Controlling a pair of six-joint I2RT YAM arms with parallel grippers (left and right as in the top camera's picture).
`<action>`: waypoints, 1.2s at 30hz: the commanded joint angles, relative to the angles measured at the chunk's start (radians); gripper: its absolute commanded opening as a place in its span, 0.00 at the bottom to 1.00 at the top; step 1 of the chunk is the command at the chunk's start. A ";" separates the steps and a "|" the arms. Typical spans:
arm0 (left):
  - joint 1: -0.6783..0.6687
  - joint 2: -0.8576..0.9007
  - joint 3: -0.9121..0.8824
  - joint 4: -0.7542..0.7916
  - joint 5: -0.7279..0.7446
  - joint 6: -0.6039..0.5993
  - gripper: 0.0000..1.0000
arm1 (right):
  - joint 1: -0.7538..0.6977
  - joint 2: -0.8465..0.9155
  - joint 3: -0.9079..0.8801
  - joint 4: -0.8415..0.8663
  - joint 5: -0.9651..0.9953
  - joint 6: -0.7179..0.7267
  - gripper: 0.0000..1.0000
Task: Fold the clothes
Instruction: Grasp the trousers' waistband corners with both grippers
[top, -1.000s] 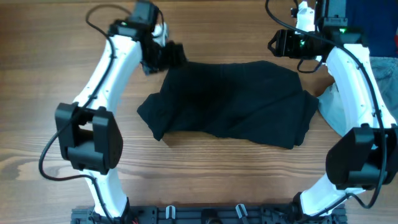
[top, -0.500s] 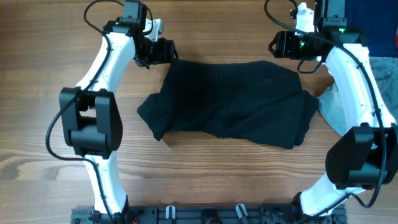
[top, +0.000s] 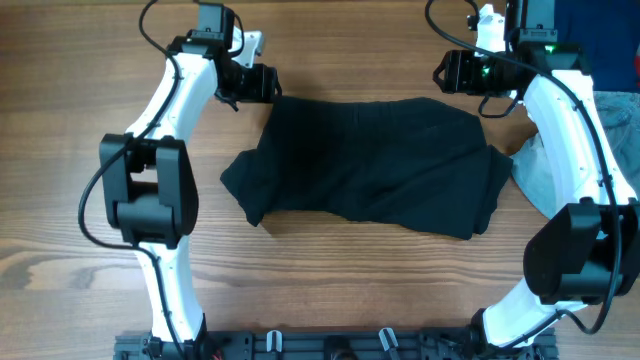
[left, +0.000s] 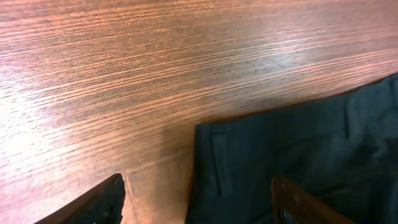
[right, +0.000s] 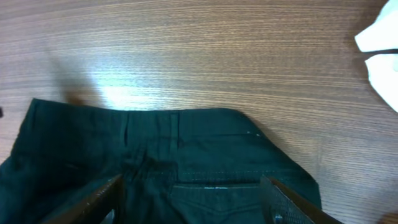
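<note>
The wooden bench (top: 330, 290) filled the overhead view. The clothes (top: 370, 170), a black shorts-like garment, lay spread and somewhat rumpled across its middle, waistband edge toward the far side and one corner bunched out at the near left. The left arm (top: 165, 110) reached to the garment's far left corner, and the right arm (top: 575, 120) reached to its far right corner. A pale blue garment (top: 535, 170) lay at the right edge, partly under the right arm and just beside the black fabric.

The left end effector (left: 199, 202) stood open, its fingers (left: 102, 202) wide apart on either side of the waistband corner, one over bare wood. The right end effector (right: 193, 199) was likewise open, its fingers (right: 292, 202) spread above the waistband, gripping nothing.
</note>
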 joint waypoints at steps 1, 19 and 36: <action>-0.007 0.058 0.004 0.011 -0.012 0.030 0.75 | 0.001 0.017 -0.003 0.002 0.021 -0.013 0.69; -0.074 0.131 0.004 0.014 -0.013 0.026 0.60 | 0.001 0.017 -0.003 0.008 0.035 -0.013 0.69; -0.079 0.024 0.071 -0.042 -0.013 -0.027 0.04 | 0.001 0.017 -0.003 0.011 0.022 -0.014 0.65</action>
